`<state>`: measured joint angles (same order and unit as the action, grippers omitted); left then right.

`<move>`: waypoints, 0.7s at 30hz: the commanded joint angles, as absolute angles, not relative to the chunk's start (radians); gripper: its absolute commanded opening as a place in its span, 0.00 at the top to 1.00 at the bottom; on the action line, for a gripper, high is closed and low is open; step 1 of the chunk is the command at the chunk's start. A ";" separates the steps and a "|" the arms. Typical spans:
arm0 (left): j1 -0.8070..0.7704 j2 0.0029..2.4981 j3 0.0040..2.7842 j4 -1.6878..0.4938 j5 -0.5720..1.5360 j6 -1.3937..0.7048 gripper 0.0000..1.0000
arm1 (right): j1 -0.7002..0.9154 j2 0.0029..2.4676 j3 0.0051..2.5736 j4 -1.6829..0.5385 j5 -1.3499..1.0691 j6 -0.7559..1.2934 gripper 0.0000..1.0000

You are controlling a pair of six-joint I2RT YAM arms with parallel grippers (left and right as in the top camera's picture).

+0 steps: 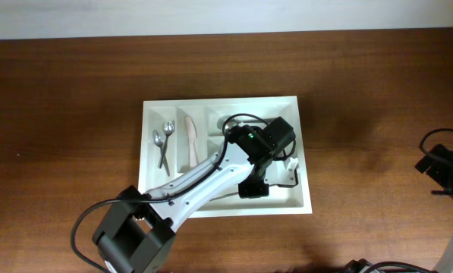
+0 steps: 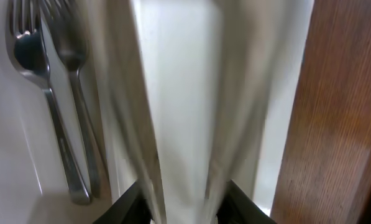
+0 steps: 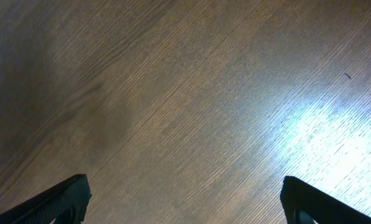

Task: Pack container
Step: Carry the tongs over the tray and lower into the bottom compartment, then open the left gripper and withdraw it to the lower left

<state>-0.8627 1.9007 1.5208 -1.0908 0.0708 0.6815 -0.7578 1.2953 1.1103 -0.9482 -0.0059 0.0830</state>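
Note:
The white five-compartment container (image 1: 218, 101) lies mid-table. My left gripper (image 1: 254, 186) reaches down into its right side. In the left wrist view the jaws (image 2: 185, 208) are closed narrow on a pale cream utensil (image 2: 191, 106), which is blurred and runs away from them along a white compartment (image 2: 283, 112). Two metal forks (image 2: 48, 106) lie in the compartment to the left. Two metal spoons (image 1: 163, 140) and a cream knife (image 1: 191, 140) lie in the narrow left compartments. My right gripper (image 1: 438, 167) is open and empty over bare wood (image 3: 185, 199), far right of the container.
The wooden tabletop (image 1: 74, 114) surrounds the container. The table's wood (image 2: 340, 124) shows just past the container's rim in the left wrist view. A black cable (image 1: 237, 120) loops over the container's back compartments.

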 commanded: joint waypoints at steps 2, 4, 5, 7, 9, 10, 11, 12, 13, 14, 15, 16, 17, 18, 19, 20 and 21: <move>-0.860 1.916 1.519 -1.100 0.054 0.701 0.66 | -0.762 1.298 1.111 -0.945 -0.012 0.093 0.01; -0.859 1.919 1.519 -1.105 0.050 0.701 0.66 | -0.762 1.298 1.111 -0.945 -0.012 0.094 0.01; -0.859 1.919 1.519 -1.105 0.044 0.701 0.65 | -0.762 1.298 1.111 -0.945 -0.012 0.093 0.01; -0.859 1.919 1.519 -1.109 0.035 0.701 0.65 | -0.762 1.298 1.111 -0.945 -0.012 0.093 0.01; -0.859 1.919 1.519 -1.113 0.029 0.701 0.61 | -0.762 1.298 1.111 -0.945 -0.012 0.093 0.01; -0.859 1.919 1.519 -1.113 0.028 0.701 0.54 | -0.762 1.298 1.111 -0.945 -0.012 0.093 0.01; -0.859 1.919 1.519 -1.113 0.028 0.701 0.52 | -0.762 1.298 1.111 -0.945 -0.012 0.093 0.01; -0.859 1.919 1.519 -1.113 0.027 0.701 0.52 | -0.762 1.298 1.111 -0.945 -0.012 0.094 0.01; -0.859 1.919 1.519 -1.113 0.025 0.701 0.52 | -0.762 1.298 1.111 -0.945 -0.012 0.093 0.01; -0.859 1.919 1.519 -1.116 0.025 0.701 0.52 | -0.762 1.298 1.111 -0.945 -0.012 0.093 0.01; -0.859 1.919 1.519 -1.119 0.025 0.701 0.52 | -0.762 1.298 1.111 -0.945 -0.012 0.094 0.01; -0.859 1.919 1.519 -1.122 0.025 0.701 0.52 | -0.762 1.298 1.111 -0.945 -0.012 0.093 0.01; -0.859 1.919 1.519 -1.126 0.025 0.701 0.52 | -0.762 1.298 1.111 -0.945 -0.012 0.094 0.01; -0.859 1.919 1.519 -1.129 0.025 0.701 0.52 | -0.762 1.298 1.111 -0.945 -0.012 0.093 0.01; -0.859 1.919 1.519 -1.130 0.021 0.701 0.52 | -0.762 1.298 1.111 -0.945 -0.012 0.093 0.01; -0.859 1.919 1.519 -1.129 0.016 0.701 0.52 | -0.762 1.298 1.111 -0.945 -0.012 0.094 0.01; -0.859 1.919 1.519 -1.129 0.008 0.701 0.51 | -0.762 1.298 1.111 -0.945 -0.012 0.093 0.01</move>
